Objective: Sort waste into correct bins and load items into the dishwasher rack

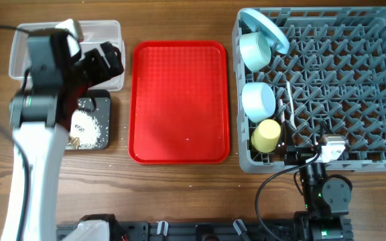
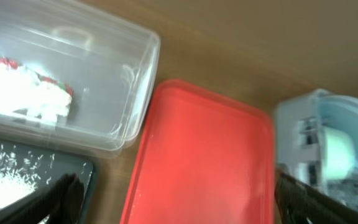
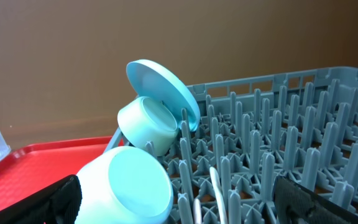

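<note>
Since wrapper (image 2: 23, 90) and rice (image 1: 89, 124) are binned, dishes (image 1: 258, 99) racked, my left gripper (image 2: 176, 193) and right gripper (image 3: 179, 196) gape empty: seemingly finished.

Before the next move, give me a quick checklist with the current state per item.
1. Is the snack wrapper in the clear tub? ok.
2. Are the food scraps in the black tray? ok where visible.
3. Is the red tray bare? ok.
4. Are the plate, green bowl, blue bowl and yellow cup in the rack? ok.
5. Is the white cutlery among the pegs complete, both pieces? cannot tell.
6. Are the left claw and right claw open and empty? ok.
</note>
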Tool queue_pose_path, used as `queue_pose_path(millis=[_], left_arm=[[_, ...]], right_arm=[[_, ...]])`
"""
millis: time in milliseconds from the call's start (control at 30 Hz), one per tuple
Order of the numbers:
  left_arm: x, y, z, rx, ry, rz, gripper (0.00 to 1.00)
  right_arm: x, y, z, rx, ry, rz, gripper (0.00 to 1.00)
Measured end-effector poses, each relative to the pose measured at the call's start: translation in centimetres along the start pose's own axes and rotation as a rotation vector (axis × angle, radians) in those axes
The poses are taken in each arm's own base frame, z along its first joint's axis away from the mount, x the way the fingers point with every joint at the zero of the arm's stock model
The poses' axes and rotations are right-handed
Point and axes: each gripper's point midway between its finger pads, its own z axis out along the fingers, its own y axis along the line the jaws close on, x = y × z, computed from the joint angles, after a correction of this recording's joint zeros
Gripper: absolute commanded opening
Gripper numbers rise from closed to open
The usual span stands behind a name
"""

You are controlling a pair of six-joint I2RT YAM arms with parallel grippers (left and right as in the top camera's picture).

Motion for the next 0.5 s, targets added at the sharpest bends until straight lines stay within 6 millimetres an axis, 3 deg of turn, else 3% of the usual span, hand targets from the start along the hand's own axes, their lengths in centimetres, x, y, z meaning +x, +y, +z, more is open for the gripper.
queue_pose_path(millis=[100,233,500], left_arm=[[-0.8,-0.6,-2.4,0.071,-0.179,0.031,1.0],[0.5,-0.7,-4.6,0.152,-0.362,0.09,1.0],[7.6,1.9,-5.8,0.217,-0.55,0.153,1.0]], right_arm=[[0.0,0.0,0.0,0.0,0.0,0.0,1.0],[0.0,0.0,0.0,0.0,0.0,0.0,1.0],[0.1,0.0,0.0,-0.003,0.003,0.0,1.0]])
